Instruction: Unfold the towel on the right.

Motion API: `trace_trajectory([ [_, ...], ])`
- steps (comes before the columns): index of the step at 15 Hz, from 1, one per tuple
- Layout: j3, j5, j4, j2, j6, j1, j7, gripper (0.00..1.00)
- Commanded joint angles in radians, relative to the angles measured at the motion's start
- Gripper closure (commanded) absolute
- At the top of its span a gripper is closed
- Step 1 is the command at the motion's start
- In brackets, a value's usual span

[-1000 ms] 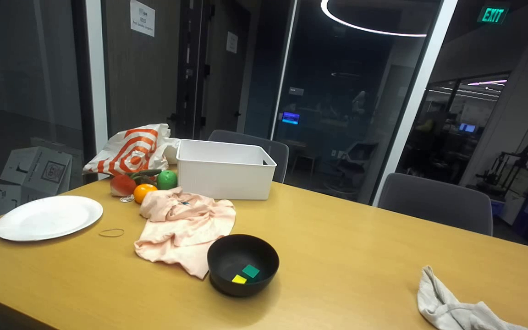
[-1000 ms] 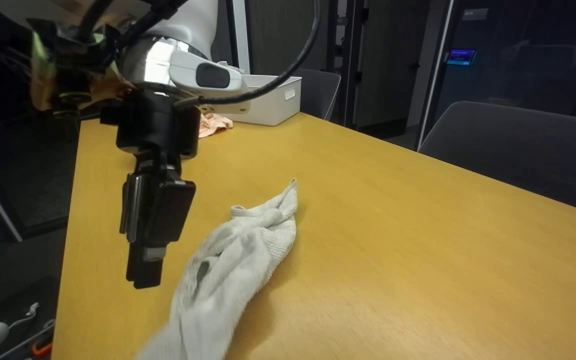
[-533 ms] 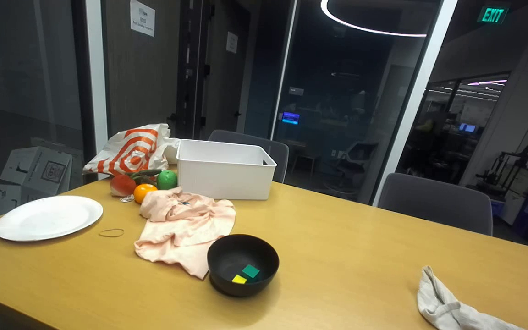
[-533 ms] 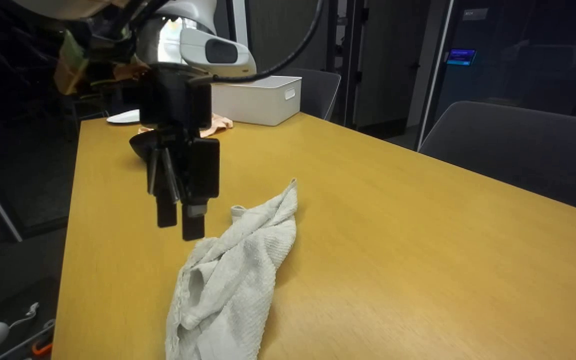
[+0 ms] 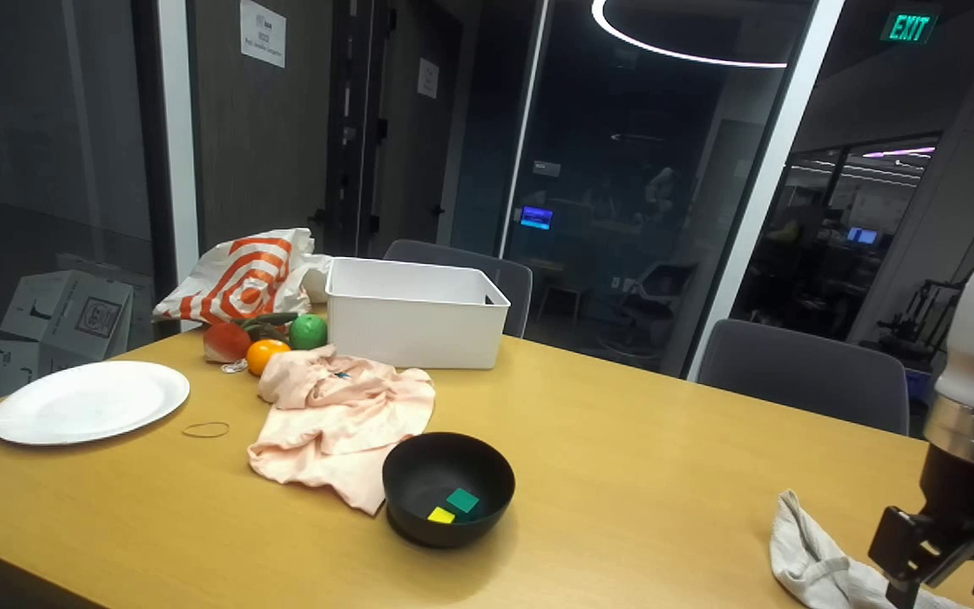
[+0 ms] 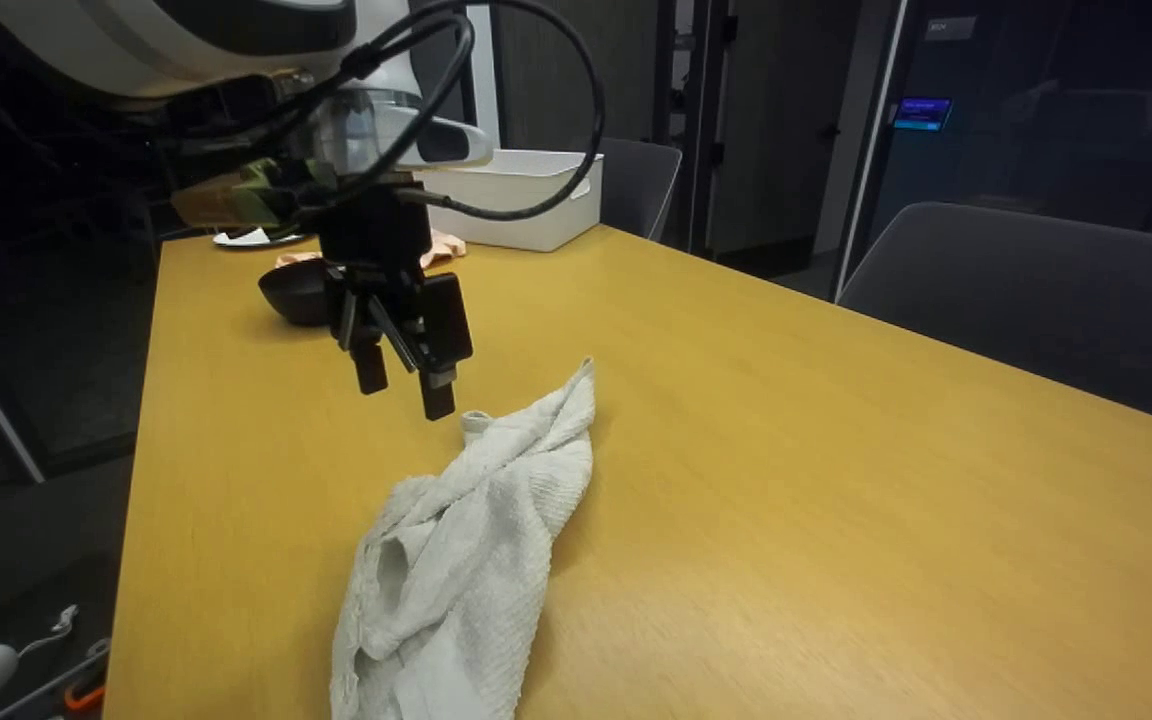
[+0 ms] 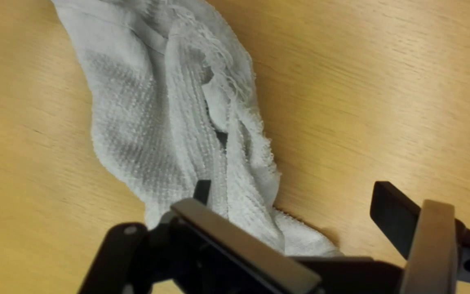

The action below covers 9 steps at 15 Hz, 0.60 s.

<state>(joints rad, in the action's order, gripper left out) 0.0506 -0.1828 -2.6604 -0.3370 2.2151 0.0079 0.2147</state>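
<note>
Wrist view: the gripper (image 7: 292, 186) hangs above the towel (image 7: 133, 122), fingers spread wide, nothing held between them. The towel lies bunched in a long strip beneath the gripper and out beyond the fingertips; one finger shows against cloth, the other against the table (image 7: 373, 98), and a rough, frayed-looking edge runs into the gap. To unfold well, I would centre the gripper on that edge, come down gently, pinch only the upper layer, then lift slightly and draw it outward across the folds; too deep a bite would probably drag the whole bundle. In an exterior view the table spreads broadly on the towel's side away from the gripper, which seems the better direction for pulling. On the gripper's opposite side runs a table edge (image 6: 145, 420), apparently nearer. The black bowl (image 5: 436, 465) stands well apart from the gripper.
</note>
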Motion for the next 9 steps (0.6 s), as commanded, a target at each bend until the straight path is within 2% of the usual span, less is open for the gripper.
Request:
trace_trajectory([
  [1,0.002,0.050,-0.016,0.031,0.086,0.024,-0.065,0.00],
  [9,-0.028,0.110,-0.063,0.096,0.255,0.020,-0.152,0.00],
])
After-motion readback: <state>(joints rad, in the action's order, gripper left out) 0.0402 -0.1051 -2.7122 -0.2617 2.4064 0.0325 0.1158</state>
